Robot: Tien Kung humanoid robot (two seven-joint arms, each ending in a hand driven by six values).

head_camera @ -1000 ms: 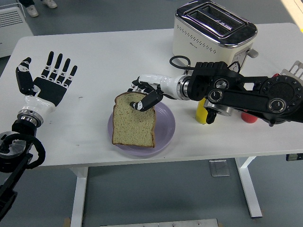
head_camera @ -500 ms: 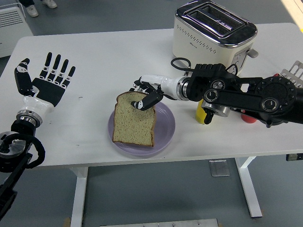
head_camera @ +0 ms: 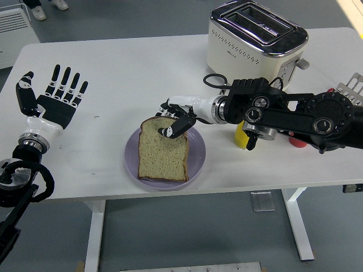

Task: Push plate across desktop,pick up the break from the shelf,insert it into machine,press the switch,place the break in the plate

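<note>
A slice of bread point(head_camera: 163, 156) lies on the purple plate point(head_camera: 198, 154) near the table's front edge, its top crust lifted a little. My right hand point(head_camera: 173, 122) reaches in from the right and pinches that top crust, thumb on the face of the slice and the other fingers behind it. The cream and chrome toaster point(head_camera: 255, 37) stands at the back right with both slots empty. My left hand point(head_camera: 54, 103) hovers over the far left of the table, palm up and fingers spread, holding nothing.
A yellow bottle point(head_camera: 242, 135) and a red object point(head_camera: 298, 140) stand behind my right forearm. A black cable loop point(head_camera: 212, 79) sticks out from my right wrist in front of the toaster. A metal rack point(head_camera: 354, 85) shows at the right edge.
The bread has turned squarer on the plate and sunk lower. The plate has shifted slightly left and the slice toward the front edge, my right hand with it. The left hand barely moved.
</note>
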